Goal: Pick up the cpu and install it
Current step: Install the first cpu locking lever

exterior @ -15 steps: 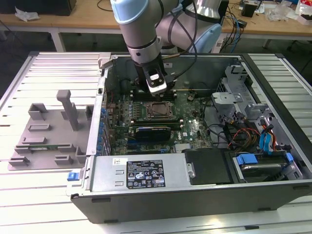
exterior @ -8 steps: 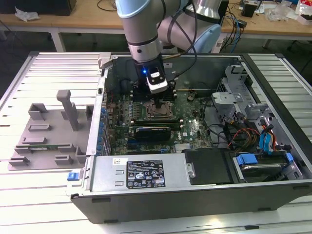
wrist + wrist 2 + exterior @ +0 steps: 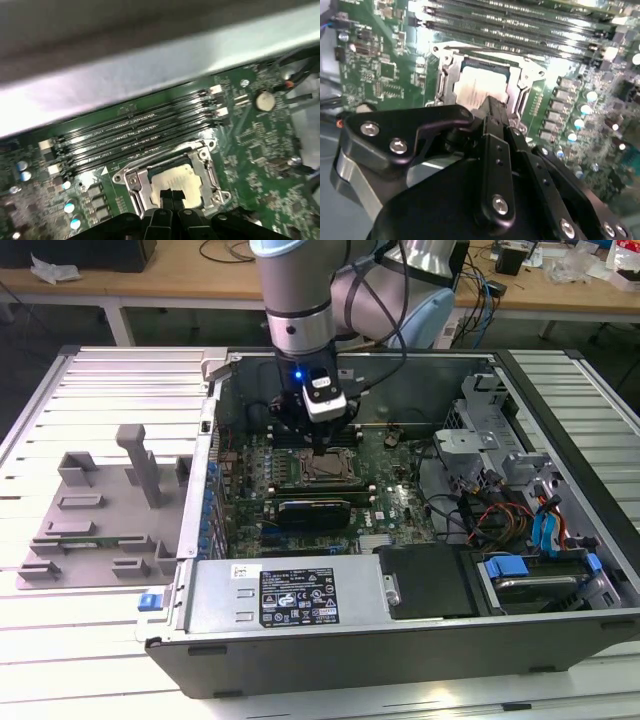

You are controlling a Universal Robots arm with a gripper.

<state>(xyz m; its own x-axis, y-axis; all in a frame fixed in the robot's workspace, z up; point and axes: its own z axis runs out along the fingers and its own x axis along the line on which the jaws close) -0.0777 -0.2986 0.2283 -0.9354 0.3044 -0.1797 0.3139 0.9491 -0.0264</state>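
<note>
over socket (image 3: pixel 170 175) | cpu (image 3: pixel 176 184) seated | fingers (image 3: pixel 172 197) together

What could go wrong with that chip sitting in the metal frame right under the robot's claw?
The cpu lies in the socket frame, with the gripper right over it. If the chip sits slightly askew, pressing down could harm the socket. The memory slots lie close beside the frame, so a sideways slip might knock them.

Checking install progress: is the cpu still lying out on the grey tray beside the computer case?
No, the cpu sits in the metal socket frame on the green board.
</note>
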